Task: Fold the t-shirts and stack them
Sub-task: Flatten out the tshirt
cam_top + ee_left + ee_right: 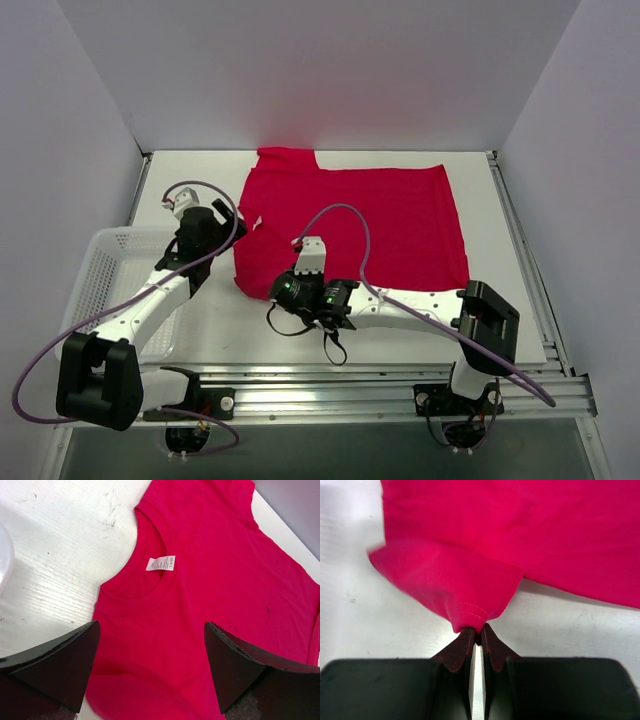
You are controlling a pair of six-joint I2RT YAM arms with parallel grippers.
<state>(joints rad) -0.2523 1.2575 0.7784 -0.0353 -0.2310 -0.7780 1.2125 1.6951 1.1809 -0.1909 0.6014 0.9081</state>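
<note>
Across the middle of the white counter (230, 335) lies the red t-shirt (385, 220), spread mostly flat with its collar toward the left and 1 sleeve poking out at the far edge. Its white neck tag (160, 563) shows inside the collar.

At the shirt's near-left corner the right gripper (477, 632) is pinched tight on a stitched edge, probably the near sleeve, and the cloth bunches into a small raised peak at the fingertips. The left gripper (151, 625) hovers over the collar area with its 2 fingers spread wide, holding nothing.

The first fold looks to be in hand: 1 corner is gripped but not yet laid over. The next move likely calls for carrying that pinched edge across the shirt's body while keeping the rest flat, and the left gripper may need to come down near the collar to take the matching side.

Left of the shirt sits the white mesh basket (108, 238), with the left arm crossing above it. No shirt shows in the part of it that can be seen.
</note>
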